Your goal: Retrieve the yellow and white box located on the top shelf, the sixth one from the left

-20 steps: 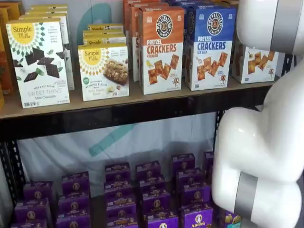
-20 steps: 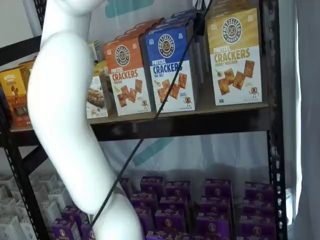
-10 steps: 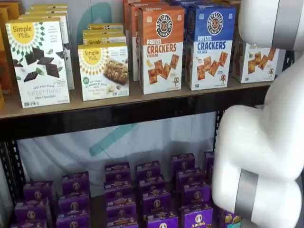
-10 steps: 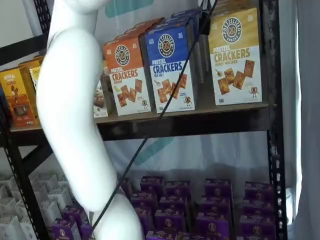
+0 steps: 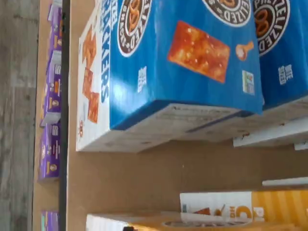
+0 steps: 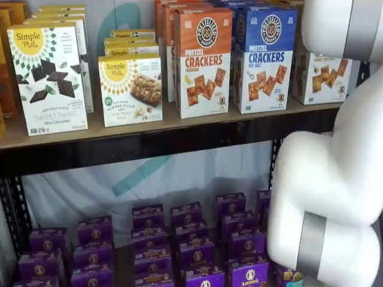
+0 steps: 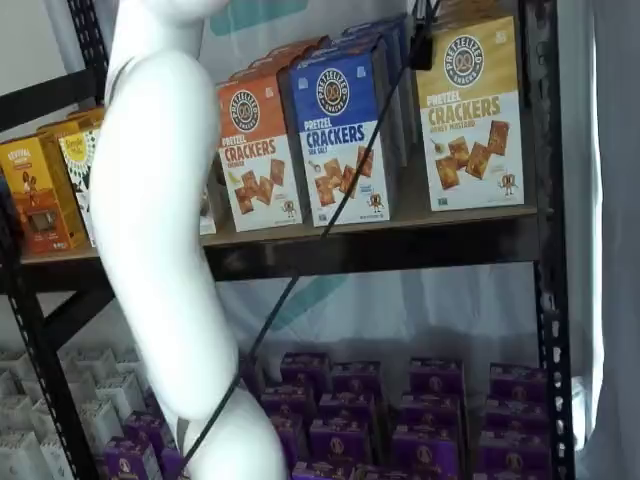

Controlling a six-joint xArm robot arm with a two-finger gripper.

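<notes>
shifting right since earlier, arm, yellow and white box unmoved

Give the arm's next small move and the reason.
Probably shift the wrist sideways toward the yellow box: the wrist view is mostly filled by the blue box, with the yellow one only at its edge, and it stands untouched on the top shelf.
</notes>
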